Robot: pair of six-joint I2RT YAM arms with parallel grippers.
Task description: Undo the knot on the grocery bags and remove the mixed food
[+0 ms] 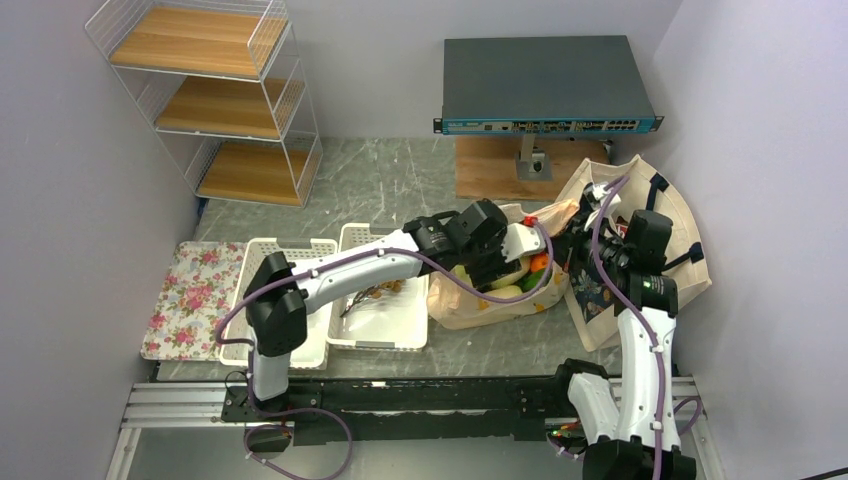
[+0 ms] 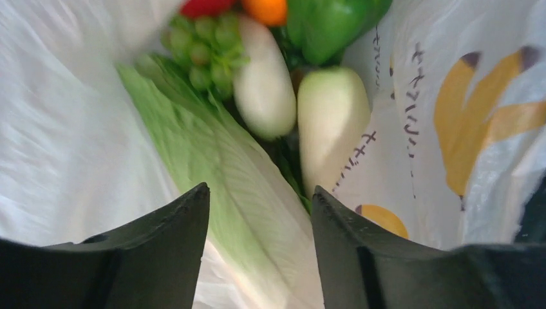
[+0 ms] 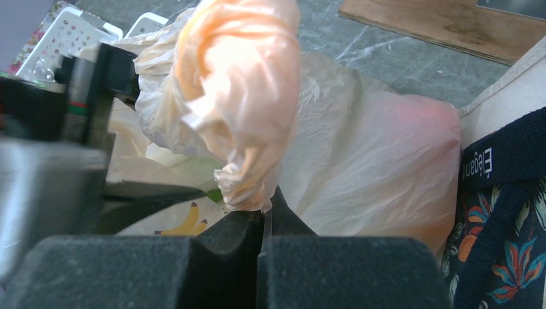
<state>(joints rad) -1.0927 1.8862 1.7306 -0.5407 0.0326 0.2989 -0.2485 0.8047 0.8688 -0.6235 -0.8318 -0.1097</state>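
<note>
Reaching into the plastic bag (image 1: 462, 310) with the left gripper (image 2: 261, 196), jaws apart and empty.
Cabbage (image 2: 212, 167) leaf sits right under the tips; two radishes (image 2: 265, 90), grapes (image 2: 209, 51) and an orange (image 2: 265, 9) lie further in. Right gripper (image 3: 265, 209) is clamped tight on the bag's bunched handle; the tote (image 1: 670, 215) sits beside the bag.

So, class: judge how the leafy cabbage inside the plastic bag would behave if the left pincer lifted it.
The cabbage looks thin and leafy, so it would probably flop rather than stay stiff. It likely weighs little for its size. The white radishes lie against it, so they might shift.
</note>
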